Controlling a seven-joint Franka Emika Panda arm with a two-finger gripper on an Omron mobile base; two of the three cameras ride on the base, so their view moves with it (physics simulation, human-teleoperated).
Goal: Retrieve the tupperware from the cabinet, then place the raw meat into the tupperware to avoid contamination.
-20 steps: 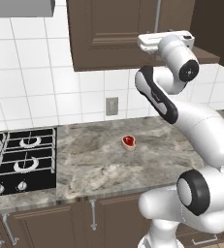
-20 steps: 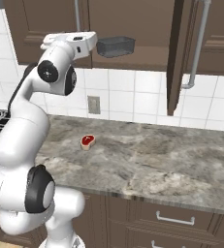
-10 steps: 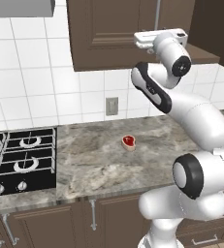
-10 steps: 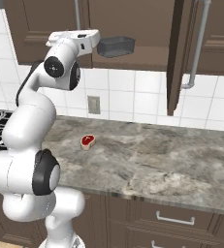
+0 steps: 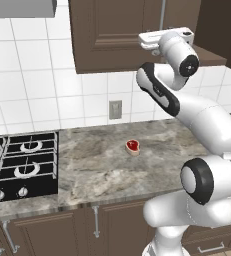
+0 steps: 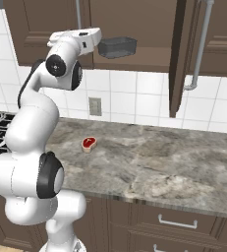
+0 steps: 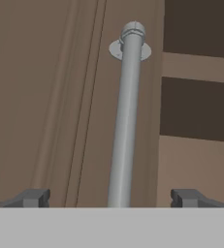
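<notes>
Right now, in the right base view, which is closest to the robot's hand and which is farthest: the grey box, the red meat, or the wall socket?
1. The grey box, on the open cabinet's shelf just right of the hand.
2. The wall socket, on the tiles below it.
3. The red meat, lower still, down on the counter.

White tile wall (image 5: pixel 32 95), marble counter (image 6: pixel 184 167), hob (image 5: pixel 17 165) perhaps gas.

Cabinet (image 6: pixel 134 24): dark brown, silver handle (image 7: pixel 125 121). Tupperware (image 6: pixel 117 47): dark grey. Raw meat (image 5: pixel 132 146): red, tan rim. Counter (image 6: pixel 184 162): mottled grey-brown marble.
</notes>
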